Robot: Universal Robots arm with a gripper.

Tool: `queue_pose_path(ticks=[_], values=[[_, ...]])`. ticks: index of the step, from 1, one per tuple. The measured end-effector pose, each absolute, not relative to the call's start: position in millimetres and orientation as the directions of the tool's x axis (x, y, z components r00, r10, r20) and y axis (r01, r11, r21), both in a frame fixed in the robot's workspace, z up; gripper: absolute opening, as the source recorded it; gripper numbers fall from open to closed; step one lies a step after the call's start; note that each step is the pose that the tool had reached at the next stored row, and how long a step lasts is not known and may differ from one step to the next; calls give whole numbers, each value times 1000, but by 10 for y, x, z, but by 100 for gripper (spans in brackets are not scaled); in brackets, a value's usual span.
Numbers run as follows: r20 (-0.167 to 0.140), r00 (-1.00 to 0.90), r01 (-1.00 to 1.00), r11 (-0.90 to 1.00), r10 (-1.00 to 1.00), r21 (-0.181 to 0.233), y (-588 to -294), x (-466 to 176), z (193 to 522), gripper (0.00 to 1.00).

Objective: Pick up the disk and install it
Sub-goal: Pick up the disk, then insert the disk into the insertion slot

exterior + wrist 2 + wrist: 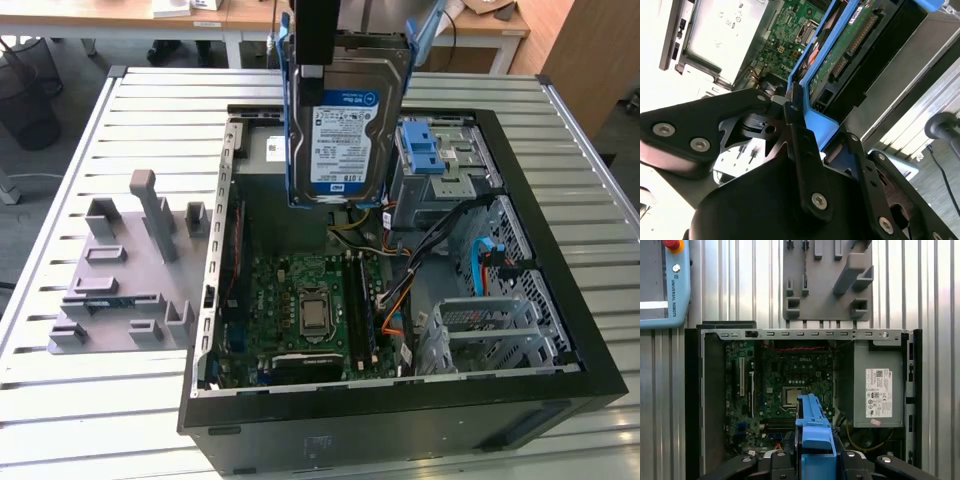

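The disk [350,130] hangs upright above the open computer case [560,390], its blue-and-white label facing the exterior camera and a thin blue frame round its edges. My gripper [318,80] is shut on its upper part, coming down from above. The disk sits over the back of the case, just to the exterior view's left of the drive cage with the blue latch [425,150]. In the second wrist view a black finger [799,135] presses on the blue frame, with the disk's green circuit side [855,45] beyond it. In the first wrist view the disk's blue frame edge [812,420] stands out over the motherboard.
Inside the case lie the motherboard [300,300], cables [440,240] and a grey box with a white sticker [877,390]. A grey fixture plate with upright holders [130,270] lies on the slatted table at the exterior view's left. A teach pendant [660,285] lies at the first wrist view's top left.
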State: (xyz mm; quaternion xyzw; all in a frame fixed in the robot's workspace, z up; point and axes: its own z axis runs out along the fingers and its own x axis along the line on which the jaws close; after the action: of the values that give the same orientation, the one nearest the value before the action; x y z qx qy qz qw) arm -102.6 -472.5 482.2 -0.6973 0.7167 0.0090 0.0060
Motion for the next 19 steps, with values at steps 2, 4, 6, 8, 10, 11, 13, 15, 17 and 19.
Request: queue_pose_path(ticks=[2, 4, 6, 8, 10, 11, 13, 15, 17, 19], values=[[-21, -28, -1000, 28, -999, 5, -4741, -996, 4822, 36], [-21, -28, -1000, 28, -999, 5, -4756, -965, 4822, 36], [-21, -28, -1000, 28, -999, 5, -4771, -935, 4822, 36], [-21, -28, -1000, 28, -999, 5, -4787, -906, 4822, 36], [-21, -28, -1000, 28, -999, 5, -4793, -878, 4822, 36], [-21, -28, -1000, 28, -999, 5, -4794, -876, 4822, 36], [-21, -28, -1000, 28, -999, 5, -4794, -875, 4822, 36], [-21, -28, -1000, 28, -999, 5, -4794, -872, 4822, 36], [-21, -28, -1000, 28, -999, 5, -4794, -853, 4822, 36], [-21, -28, -1000, 28, -999, 5, -4794, -850, 4822, 36]])
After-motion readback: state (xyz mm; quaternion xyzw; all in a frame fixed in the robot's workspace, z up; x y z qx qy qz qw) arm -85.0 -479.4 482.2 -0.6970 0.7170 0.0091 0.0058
